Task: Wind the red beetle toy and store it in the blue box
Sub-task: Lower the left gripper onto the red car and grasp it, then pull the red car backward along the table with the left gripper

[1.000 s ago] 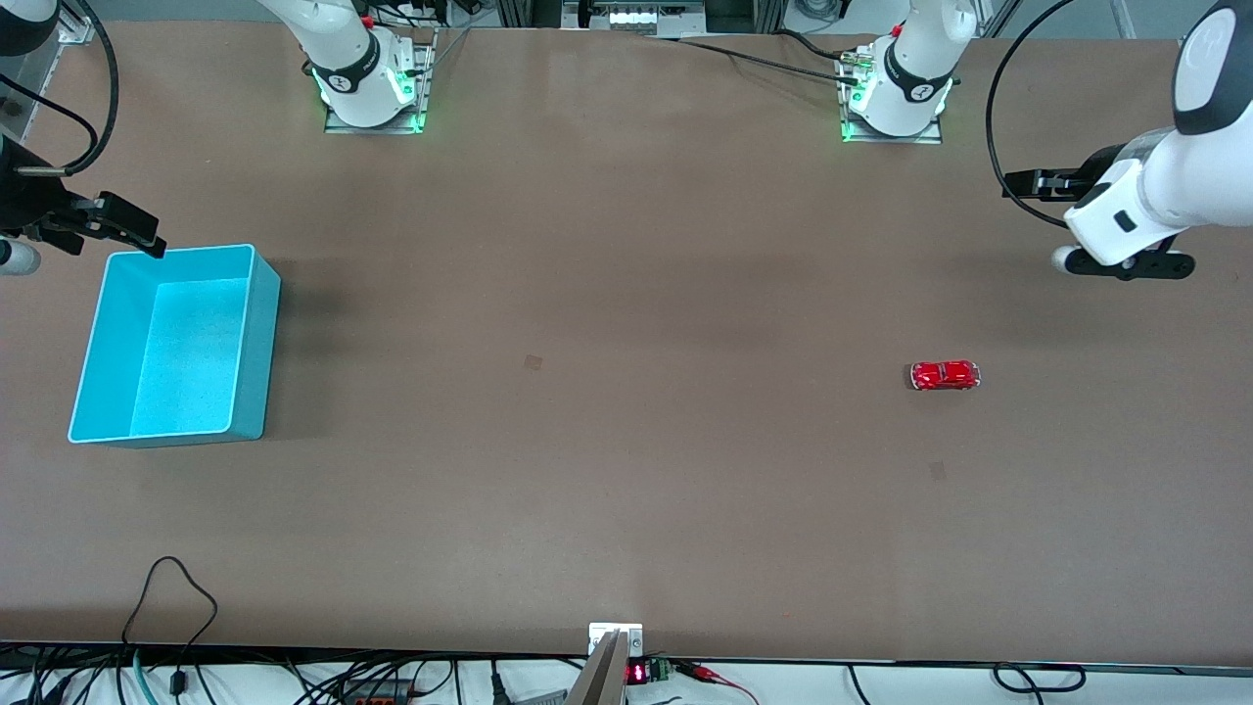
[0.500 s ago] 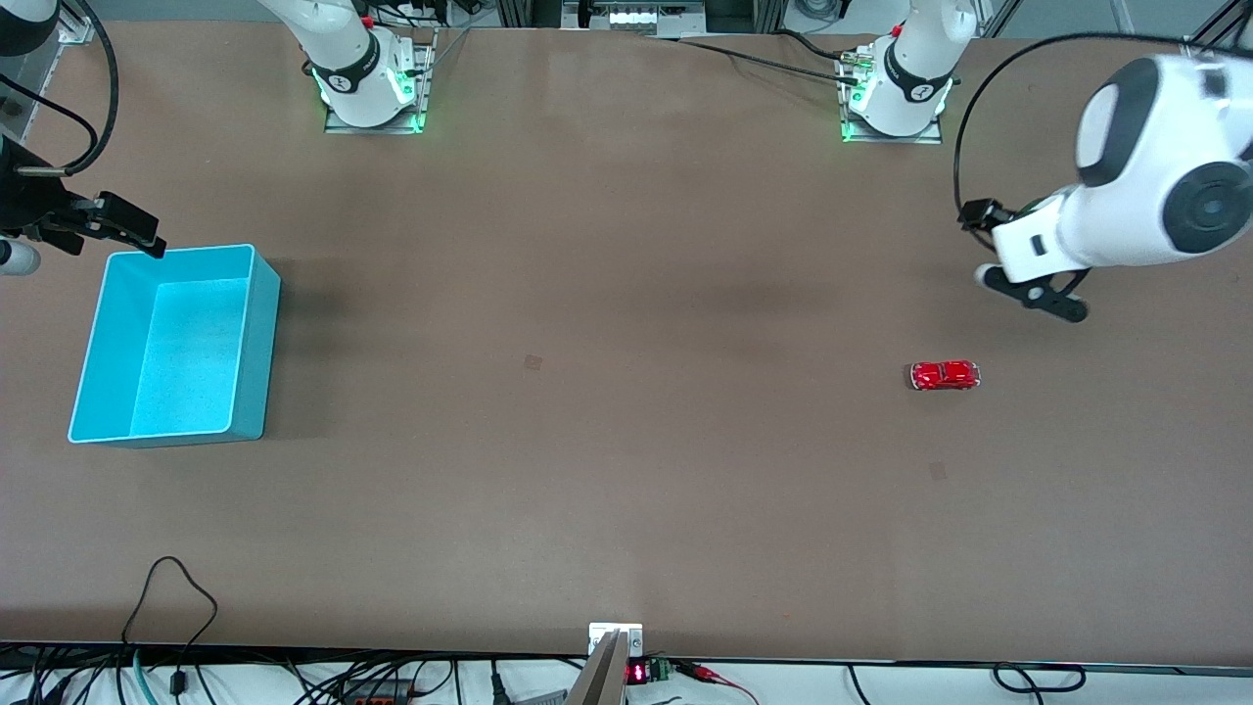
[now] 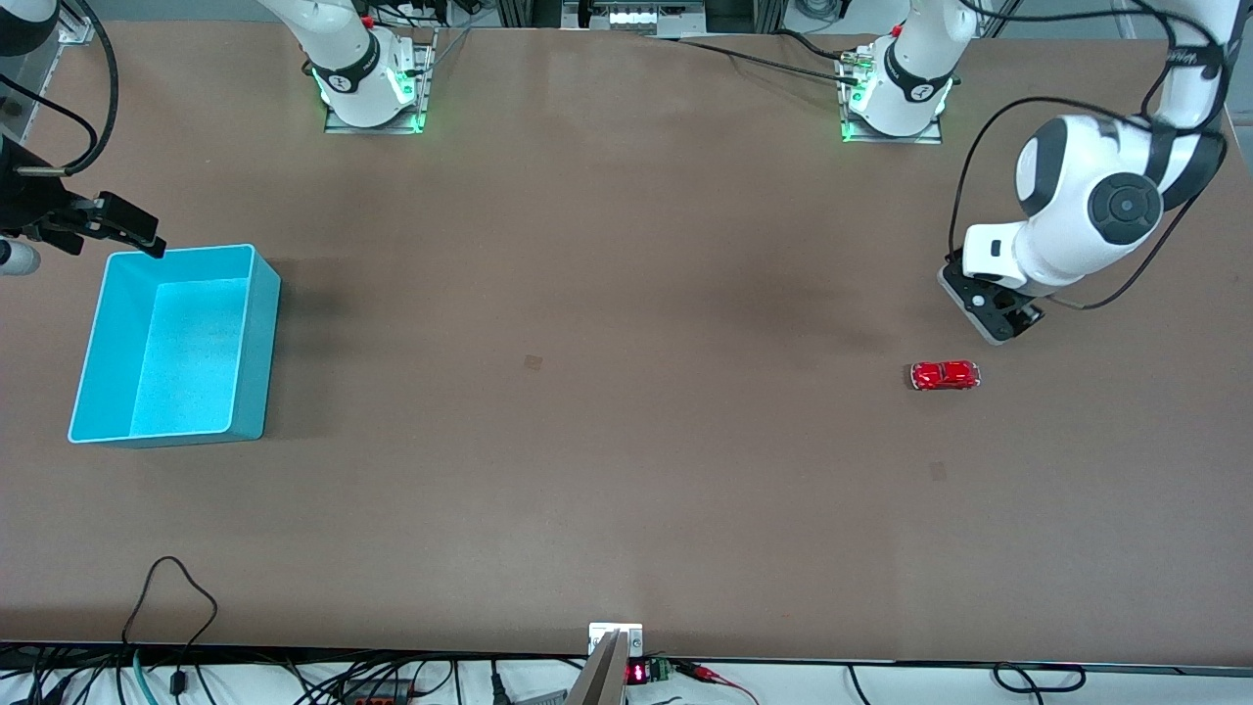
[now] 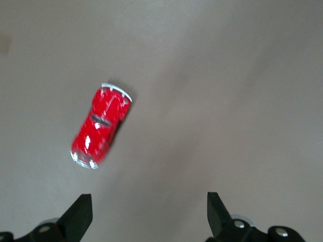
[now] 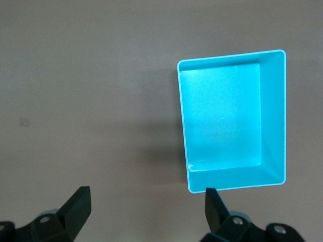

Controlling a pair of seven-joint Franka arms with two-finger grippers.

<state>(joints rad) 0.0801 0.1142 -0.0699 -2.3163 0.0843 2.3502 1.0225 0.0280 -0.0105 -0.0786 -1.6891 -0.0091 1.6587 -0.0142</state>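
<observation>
The red beetle toy (image 3: 945,375) stands alone on the brown table toward the left arm's end, and it also shows in the left wrist view (image 4: 101,126). My left gripper (image 3: 997,315) hangs well above the table beside the toy, slightly off it toward the arm bases. It is open (image 4: 149,209) and empty, with the toy outside its fingers. The blue box (image 3: 256,343) sits empty toward the right arm's end. My right gripper (image 3: 145,238) waits in the air over the box's corner nearest the bases. It is open (image 5: 146,206), with the blue box (image 5: 272,116) below it.
The two arm bases (image 3: 372,93) (image 3: 896,98) stand along the table's edge farthest from the front camera. Cables and a small device (image 3: 615,638) lie along the nearest edge. Wide bare tabletop (image 3: 587,392) separates toy and box.
The left arm has swung in from its end of the table and come down, its hand now pointing down close to the toy. Toy, box and right arm have not moved.
</observation>
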